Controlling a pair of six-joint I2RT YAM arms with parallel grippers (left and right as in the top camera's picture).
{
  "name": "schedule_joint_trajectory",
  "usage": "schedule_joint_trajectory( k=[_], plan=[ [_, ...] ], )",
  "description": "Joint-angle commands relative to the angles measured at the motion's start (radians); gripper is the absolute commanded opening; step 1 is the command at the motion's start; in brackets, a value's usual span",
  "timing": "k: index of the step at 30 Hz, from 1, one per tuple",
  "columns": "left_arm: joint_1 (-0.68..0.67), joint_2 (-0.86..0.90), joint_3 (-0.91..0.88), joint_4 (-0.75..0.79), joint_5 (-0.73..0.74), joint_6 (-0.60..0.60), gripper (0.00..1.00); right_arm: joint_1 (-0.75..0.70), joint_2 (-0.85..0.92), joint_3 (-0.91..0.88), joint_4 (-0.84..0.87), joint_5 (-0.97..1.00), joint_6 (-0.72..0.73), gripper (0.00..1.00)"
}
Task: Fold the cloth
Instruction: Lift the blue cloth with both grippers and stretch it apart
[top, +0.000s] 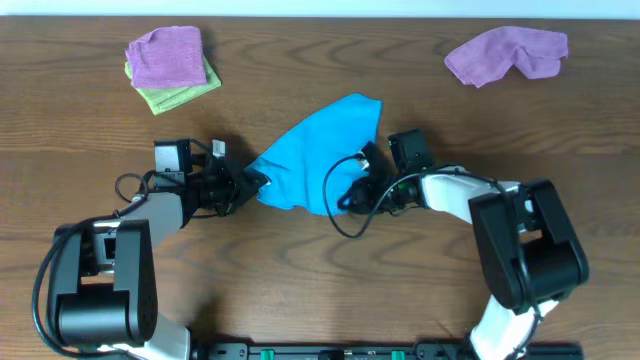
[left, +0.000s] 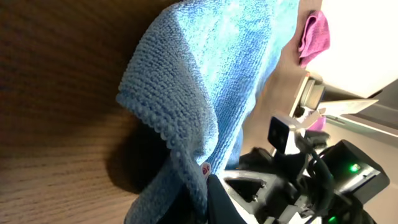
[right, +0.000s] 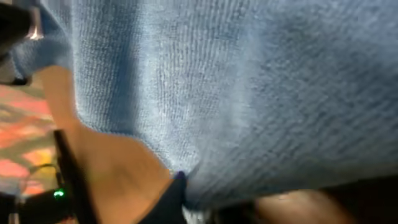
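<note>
The blue cloth (top: 320, 155) lies bunched on the wooden table in the middle of the overhead view, its far corner pointing up right. My left gripper (top: 252, 180) is shut on the cloth's left corner. In the left wrist view the cloth (left: 205, 81) drapes up from the jaws (left: 202, 199). My right gripper (top: 350, 195) is shut on the cloth's lower right edge. The right wrist view is filled by the cloth (right: 236, 87) with a dark fingertip (right: 171, 199) pressed into its edge.
A purple cloth on a green cloth (top: 168, 62) lies folded at the back left. A crumpled purple cloth (top: 508, 52) lies at the back right, and it shows in the left wrist view (left: 313, 34).
</note>
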Motion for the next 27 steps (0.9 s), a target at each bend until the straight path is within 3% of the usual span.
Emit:
schedule_joint_trajectory(
  k=[1,6,12,17,27],
  plan=[
    [0.008,-0.001,0.029,0.004,0.037,0.015,0.06,0.006,0.034,-0.027,0.005,0.185,0.0,0.01],
    [0.027,-0.004,0.091,-0.007,0.1,0.014,0.06,-0.029,-0.034,-0.025,-0.01,0.16,0.007,0.01],
    [0.026,-0.004,0.289,-0.117,0.149,-0.025,0.06,-0.048,-0.307,-0.021,-0.051,0.182,0.009,0.01],
    [0.024,-0.004,0.473,-0.119,0.148,-0.071,0.06,-0.048,-0.506,0.017,-0.052,0.29,0.026,0.01],
    [0.024,-0.003,0.61,-0.113,0.003,-0.072,0.06,-0.098,-0.476,0.182,-0.051,0.359,-0.005,0.01]
  ],
)
